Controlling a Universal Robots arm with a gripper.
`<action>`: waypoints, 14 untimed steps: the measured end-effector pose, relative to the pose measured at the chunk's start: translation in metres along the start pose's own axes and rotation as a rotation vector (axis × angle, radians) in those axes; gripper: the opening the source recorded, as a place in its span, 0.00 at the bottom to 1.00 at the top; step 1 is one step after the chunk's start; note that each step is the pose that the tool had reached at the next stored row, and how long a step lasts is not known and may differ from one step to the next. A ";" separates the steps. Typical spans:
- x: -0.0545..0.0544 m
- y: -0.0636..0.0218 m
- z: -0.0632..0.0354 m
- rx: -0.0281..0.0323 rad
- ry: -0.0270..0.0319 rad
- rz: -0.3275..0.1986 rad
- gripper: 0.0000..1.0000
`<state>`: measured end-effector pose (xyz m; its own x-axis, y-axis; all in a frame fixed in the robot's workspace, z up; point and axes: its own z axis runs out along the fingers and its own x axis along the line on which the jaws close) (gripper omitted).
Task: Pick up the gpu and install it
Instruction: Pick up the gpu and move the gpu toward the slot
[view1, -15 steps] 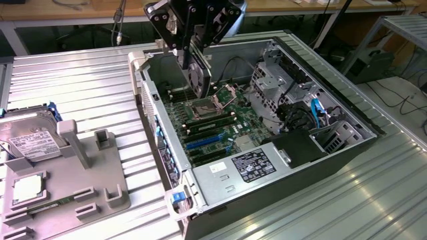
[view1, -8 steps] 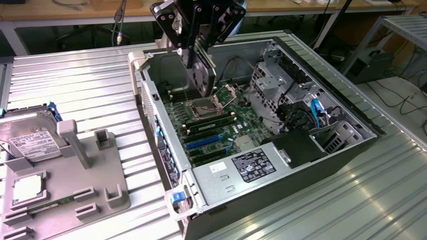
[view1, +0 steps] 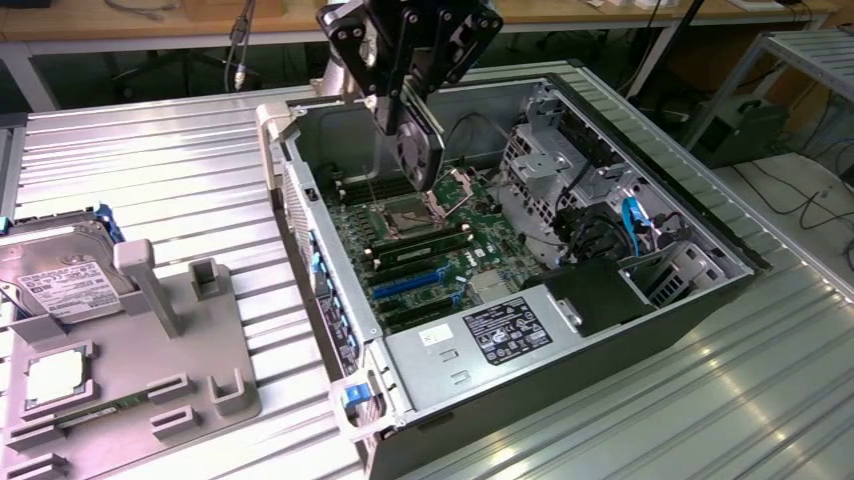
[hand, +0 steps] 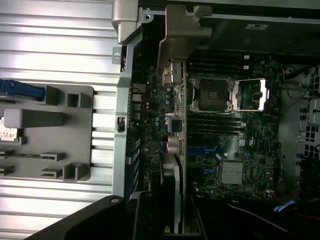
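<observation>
**Desk:** Where do we find the gpu?

**Field:** We see the gpu (view1: 420, 155) hanging edge-down from the hand (view1: 404, 112), which is closed tight on the card's upper part. The card hangs above the open side of the computer case (view1: 601, 370). It is above the far end of the motherboard (view1: 427, 255), near the processor socket (view1: 407, 215).

**Desk:** Is it seated?

**Field:** Not as we see it. The blue expansion slots (view1: 414, 285) lie bare, nearer the exterior camera than the card. The card's lower edge looks clear of the board, though we cannot tell by how much. In the wrist view we look along the card's length: the black shroud and green board edge run away from the hand, and the silver end bracket (hand: 182, 45) is at the far end.

**Desk:** And around it?

**Field:** The case lies on its side on a ribbed metal counter (view1: 174, 150). Inside, we make out a labelled power supply (view1: 514, 330) near the front and blue cables (view1: 627, 220) by the drive cage. On the exterior view's left, beside the case, a grey holder (view1: 200, 395) sits on the counter. It carries a silver hard drive (view1: 60, 280) with a white label and a small square processor chip (view1: 56, 375). Both are well apart from the hand.
</observation>
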<state>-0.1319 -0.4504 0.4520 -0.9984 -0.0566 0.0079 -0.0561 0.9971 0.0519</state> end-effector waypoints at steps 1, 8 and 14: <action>-0.002 0.0000 0.0000 0.0000 0.0000 0.000 0.28; -0.010 0.0000 0.0003 0.0000 0.0000 0.000 0.28; -0.016 -0.0002 0.0004 0.0000 0.0000 0.000 0.28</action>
<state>-0.1160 -0.4497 0.4515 -0.9984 -0.0566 0.0079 -0.0561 0.9971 0.0519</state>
